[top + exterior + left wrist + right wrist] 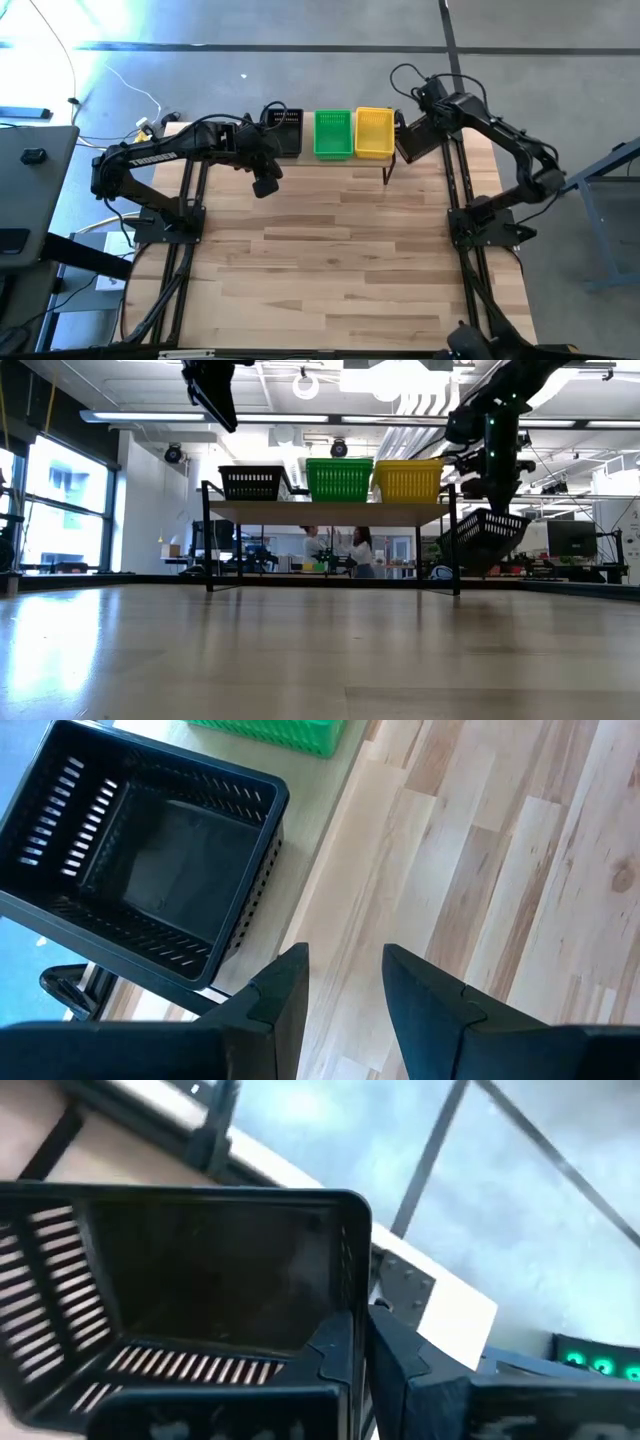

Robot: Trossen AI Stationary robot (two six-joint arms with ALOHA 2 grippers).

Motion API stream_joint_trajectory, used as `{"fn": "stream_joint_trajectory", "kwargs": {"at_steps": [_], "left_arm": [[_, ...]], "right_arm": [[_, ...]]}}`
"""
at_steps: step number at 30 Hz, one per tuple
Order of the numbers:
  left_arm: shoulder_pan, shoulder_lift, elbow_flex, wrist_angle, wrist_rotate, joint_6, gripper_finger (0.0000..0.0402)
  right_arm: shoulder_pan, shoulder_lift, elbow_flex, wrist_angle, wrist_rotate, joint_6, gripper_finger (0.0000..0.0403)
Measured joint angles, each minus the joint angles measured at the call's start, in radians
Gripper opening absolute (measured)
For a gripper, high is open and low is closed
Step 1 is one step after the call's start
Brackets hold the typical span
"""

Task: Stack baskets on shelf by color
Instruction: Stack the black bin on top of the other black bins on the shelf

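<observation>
The shelf [330,512] stands at the table's far edge. On its top sit a black basket [250,482], a green basket [339,478] and a yellow basket [408,480], side by side on their bottoms. Just right of the shelf hangs another black basket [483,538], with my right gripper [362,1360] shut on it. My left gripper [345,975] hovers open above the table in front of the shelf's black basket [150,870], holding nothing. My right gripper pinches one side wall of the black basket at its rim, near a corner [352,1295], with one finger inside the basket and one outside. The fingers slant down from above. The basket hangs tilted below them, clear of the table and lower than the shelf's top [483,538].
The wide wooden tabletop [330,260] lies bare in front of the shelf. Black arm frames [175,215] stand along its left and right sides. Beyond the far edge is open floor, and people show far off in the room.
</observation>
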Motion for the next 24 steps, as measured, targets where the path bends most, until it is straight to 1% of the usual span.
{"fn": "stream_joint_trajectory", "kwargs": {"at_steps": [7,12,17,24], "left_arm": [[0.0,0.0,0.0,0.0,0.0,0.0,0.012],[0.0,0.0,0.0,0.0,0.0,0.0,0.012],[0.0,0.0,0.0,0.0,0.0,0.0,0.012],[0.0,0.0,0.0,0.0,0.0,0.0,0.012]], "right_arm": [[0.017,-0.012,0.002,0.043,0.064,0.093,0.0],[0.019,-0.012,0.037,0.055,0.103,0.178,0.0],[0.019,-0.012,0.083,0.071,0.145,0.237,0.0],[0.019,-0.012,0.19,0.081,0.245,0.297,0.0]]}}
